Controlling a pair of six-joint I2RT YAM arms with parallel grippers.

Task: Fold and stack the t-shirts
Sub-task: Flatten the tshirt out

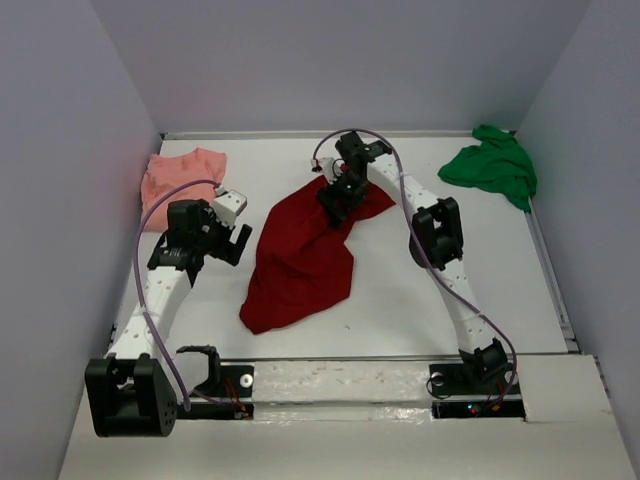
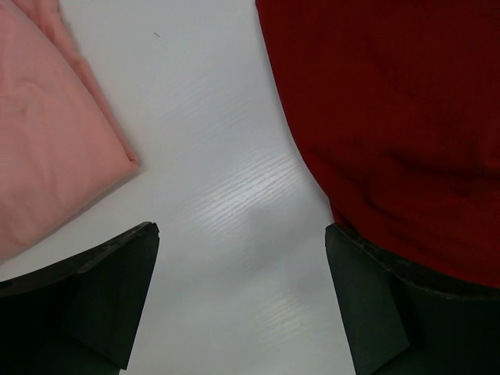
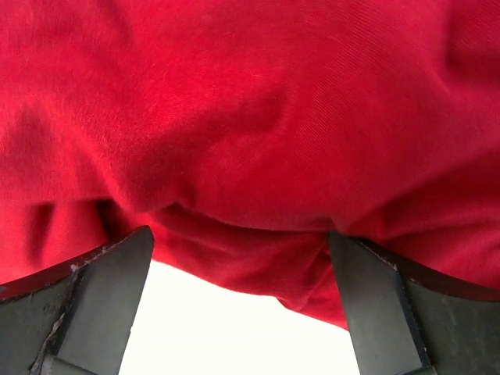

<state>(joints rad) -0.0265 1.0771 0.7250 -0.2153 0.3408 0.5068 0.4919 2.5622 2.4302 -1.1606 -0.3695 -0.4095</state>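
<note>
A dark red t-shirt (image 1: 300, 255) lies crumpled in the middle of the table, running from far right to near left. My right gripper (image 1: 336, 205) is down at its far end. In the right wrist view the jaws (image 3: 241, 269) stand wide open, with a bunched edge of the red cloth (image 3: 250, 141) lying between and beyond the fingers, not pinched. My left gripper (image 1: 233, 238) hovers open over bare table (image 2: 234, 195), between the salmon-pink t-shirt (image 2: 47, 133) and the red shirt's left edge (image 2: 391, 117). The pink t-shirt (image 1: 180, 172) lies far left, and a bright green t-shirt (image 1: 492, 165) far right.
Grey walls close in the table on the left, back and right. The table's raised rim (image 1: 548, 260) runs along the right side. Both arm bases (image 1: 240, 385) sit at the near edge, with cables looping above the arms.
</note>
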